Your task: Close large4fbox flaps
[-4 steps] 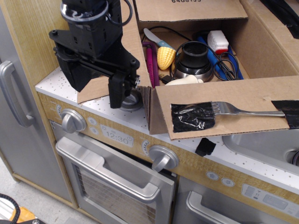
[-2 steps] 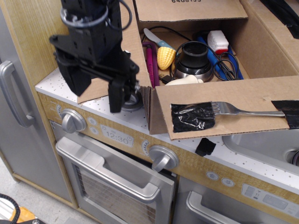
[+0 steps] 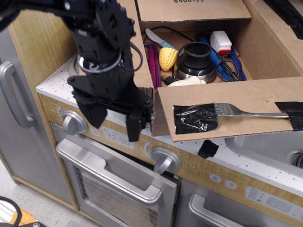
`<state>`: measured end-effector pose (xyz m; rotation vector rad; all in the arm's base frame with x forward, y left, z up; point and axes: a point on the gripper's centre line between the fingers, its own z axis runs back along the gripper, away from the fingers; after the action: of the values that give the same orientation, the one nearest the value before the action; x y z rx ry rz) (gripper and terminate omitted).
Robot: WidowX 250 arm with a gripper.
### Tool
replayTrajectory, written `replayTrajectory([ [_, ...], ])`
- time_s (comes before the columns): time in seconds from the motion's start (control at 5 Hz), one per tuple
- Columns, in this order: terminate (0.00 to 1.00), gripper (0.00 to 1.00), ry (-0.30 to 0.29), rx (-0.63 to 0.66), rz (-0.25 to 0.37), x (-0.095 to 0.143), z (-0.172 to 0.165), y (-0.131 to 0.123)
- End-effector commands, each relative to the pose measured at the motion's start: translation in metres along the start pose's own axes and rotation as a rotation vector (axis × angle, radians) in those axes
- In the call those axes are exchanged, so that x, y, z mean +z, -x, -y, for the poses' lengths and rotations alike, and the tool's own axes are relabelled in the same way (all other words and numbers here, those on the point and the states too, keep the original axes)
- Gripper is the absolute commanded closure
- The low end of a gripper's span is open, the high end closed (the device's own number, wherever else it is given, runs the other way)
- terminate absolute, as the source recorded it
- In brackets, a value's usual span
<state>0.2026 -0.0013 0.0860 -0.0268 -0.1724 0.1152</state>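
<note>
The large4fbox (image 3: 265, 61) stands open on the toy kitchen counter. Its front long flap (image 3: 246, 97) hangs outward toward me with a metal fork (image 3: 236, 111) black-taped to its inside. The back flap (image 3: 194, 10) stands up at the top edge. The right flap (image 3: 279, 33) leans outward. The left short flap (image 3: 143, 52) is mostly hidden behind my arm. My black gripper (image 3: 116, 126) is open and empty. It points down in front of the box's left front corner, over the oven's control panel, and its right finger (image 3: 134, 126) is close to the front flap's left end.
Inside the box lie a toy corn cob (image 3: 169, 57), a black-and-silver pot (image 3: 195, 59) and cables. Below are knobs (image 3: 164, 160), a clock display (image 3: 118, 140) and the oven door handle (image 3: 113, 177). A black tape scrap (image 3: 207, 149) lies on the counter near the sink (image 3: 270, 146). A grey fridge door (image 3: 14, 99) stands at the left.
My gripper has dropped and shifted right, from beside the left short flap to in front of the box's left front corner. The flaps have not moved.
</note>
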Motion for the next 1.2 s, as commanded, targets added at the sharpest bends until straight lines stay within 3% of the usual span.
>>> replayTrajectory([
  [0.0,0.00,0.00,0.087,0.068,0.000,-0.004,0.020,0.000],
  [0.2,0.00,0.00,0.116,0.089,0.012,-0.002,0.029,0.008],
  [0.6,0.00,0.00,0.243,0.115,0.055,0.005,0.047,0.010],
  [0.8,0.00,0.00,0.266,0.108,0.117,0.013,0.055,0.008],
  [1.0,0.00,0.00,0.238,0.059,0.135,0.027,0.056,-0.005],
])
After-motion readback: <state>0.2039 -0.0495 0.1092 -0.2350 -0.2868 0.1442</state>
